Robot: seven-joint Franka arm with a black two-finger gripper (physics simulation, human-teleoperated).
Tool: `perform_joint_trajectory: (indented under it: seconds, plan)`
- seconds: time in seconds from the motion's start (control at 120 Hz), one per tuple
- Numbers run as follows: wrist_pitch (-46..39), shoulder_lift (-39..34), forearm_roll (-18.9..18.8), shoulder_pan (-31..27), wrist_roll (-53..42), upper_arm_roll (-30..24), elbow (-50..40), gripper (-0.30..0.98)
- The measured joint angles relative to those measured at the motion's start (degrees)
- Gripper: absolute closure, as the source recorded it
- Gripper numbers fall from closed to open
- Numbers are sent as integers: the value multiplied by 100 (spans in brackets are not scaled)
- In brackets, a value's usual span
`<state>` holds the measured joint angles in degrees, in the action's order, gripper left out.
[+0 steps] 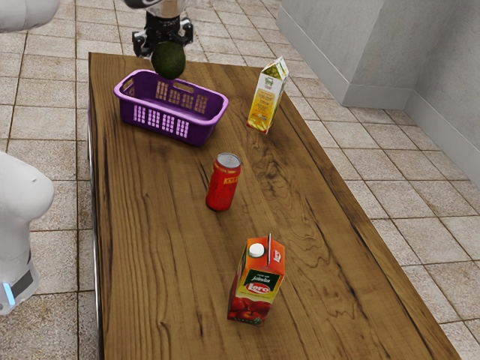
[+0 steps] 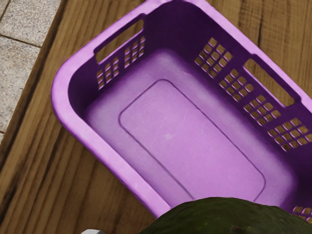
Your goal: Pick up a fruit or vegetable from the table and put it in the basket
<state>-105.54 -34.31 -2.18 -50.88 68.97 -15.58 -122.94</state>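
Observation:
In the exterior view my gripper (image 1: 164, 46) is up in the air at the far end of the table, shut on a dark green avocado (image 1: 169, 61). The avocado overlaps the far rim of the purple basket (image 1: 159, 124) there and hangs higher than it. In the wrist view the avocado (image 2: 229, 217) is close under my hand, hiding part of the basket (image 2: 165, 131). The basket's visible floor has nothing on it.
A yellow and white carton (image 1: 266, 99) stands beside the basket, toward the exterior view's right. A red can (image 1: 223, 184) is mid-table, and a red juice carton (image 1: 256, 289) stands nearer the camera on the wooden table (image 1: 165, 262).

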Motion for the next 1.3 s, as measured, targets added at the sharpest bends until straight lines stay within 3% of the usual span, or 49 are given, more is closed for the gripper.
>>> perform_joint_trajectory:
  seconds: [0.208, 0.5, 0.808, 0.983, 1.117, 1.3]
  plan:
    - [387, 373, 73, -651, -203, 65, 62, 50]
    - [524, 1191, 29, -713, -415, 90, 617, 50]
    - [484, 2137, -70, -675, -581, 91, 1474, 32]
    - [451, 2319, -66, -654, -662, 92, 1627, 34]
    - [423, 2352, -10, -670, -721, 108, 1662, 14]
    - [371, 2333, -32, -698, -785, 269, 1665, 4]
